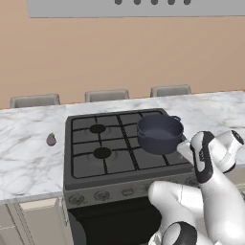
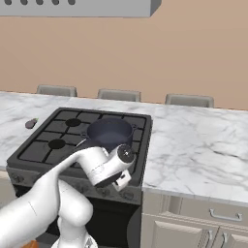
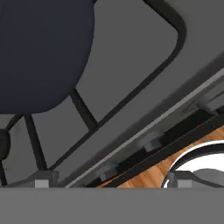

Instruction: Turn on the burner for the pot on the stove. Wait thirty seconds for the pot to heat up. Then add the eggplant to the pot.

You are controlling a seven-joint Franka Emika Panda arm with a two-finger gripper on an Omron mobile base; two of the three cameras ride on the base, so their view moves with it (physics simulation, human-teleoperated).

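pot (image 1: pixel 160 133) on stove (image 1: pixel 103 158), eggplant (image 1: pixel 51 139) on counter at 9 o'clock, unadded; burner unlit apparently; claw state indiscernible.

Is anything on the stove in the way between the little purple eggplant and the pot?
Nothing visible blocks it. The eggplant lies on the marble counter left of the stove. The pot sits on the right-hand grates, open on top. Between them there are only flat black grates, nothing standing on them.
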